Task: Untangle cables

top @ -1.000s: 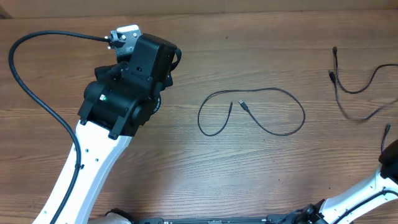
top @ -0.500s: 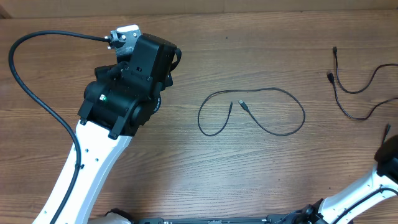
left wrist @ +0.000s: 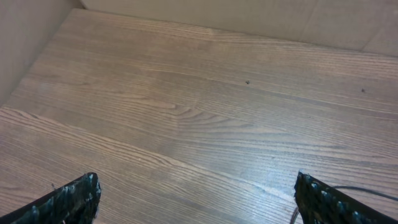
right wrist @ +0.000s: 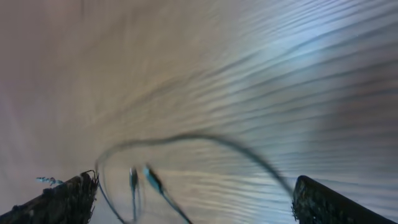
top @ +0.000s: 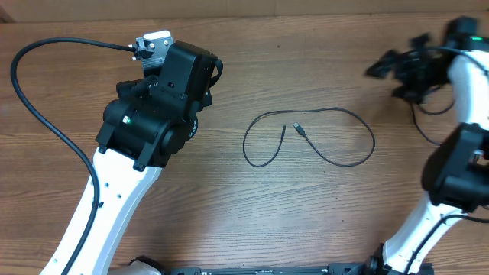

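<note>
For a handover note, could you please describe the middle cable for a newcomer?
On the wooden table, look between the left arm and right arm. A thin black cable lies in one open loop, plug ends inside it; the other cable is partly under the right arm.

Open wood [top: 221, 191] between left arm [top: 153, 122] and cable loop [top: 299, 130].
</note>
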